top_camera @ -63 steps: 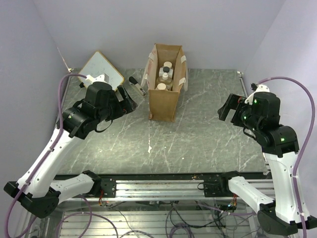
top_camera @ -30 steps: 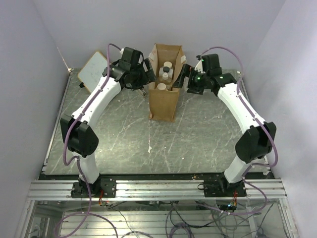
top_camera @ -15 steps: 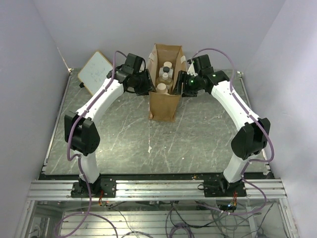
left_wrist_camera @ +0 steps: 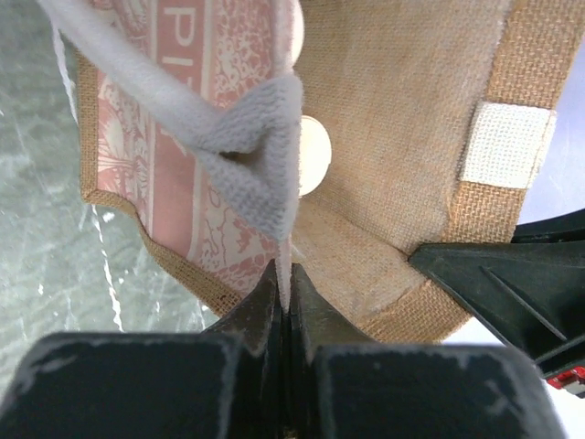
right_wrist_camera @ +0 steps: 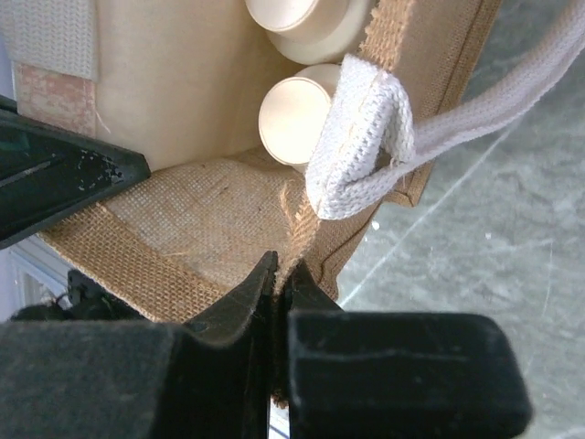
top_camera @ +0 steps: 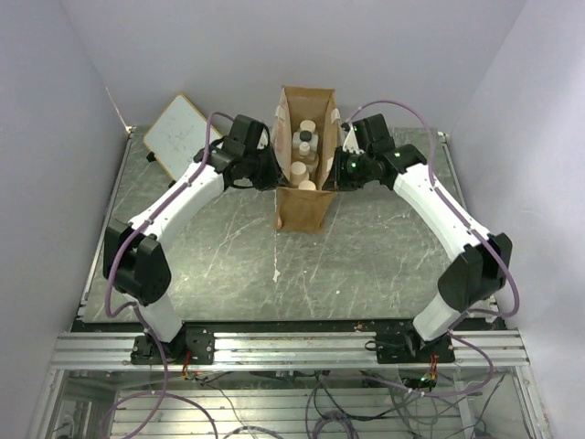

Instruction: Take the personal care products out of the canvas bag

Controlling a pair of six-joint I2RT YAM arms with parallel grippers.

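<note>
The canvas bag (top_camera: 302,206) stands upright at the table's back centre, mouth open. Inside it I see the personal care products (top_camera: 299,170): several bottles with round beige caps and one black-capped. My left gripper (top_camera: 273,174) is shut on the bag's left rim (left_wrist_camera: 315,265), just below the cream handle strap (left_wrist_camera: 242,128); a beige cap (left_wrist_camera: 315,155) shows past it. My right gripper (top_camera: 335,172) is shut on the bag's right rim (right_wrist_camera: 302,229), under the other strap (right_wrist_camera: 361,155), with two beige caps (right_wrist_camera: 292,119) close by inside.
A wood-framed whiteboard (top_camera: 178,134) leans at the back left near the wall. Both arms arch in over the marbled grey table (top_camera: 366,256) from either side of the bag. Walls close the space on the left, back and right.
Both grippers have gone from open beside the bag to shut on its left and right rims. The bag has shifted slightly toward the near edge.
</note>
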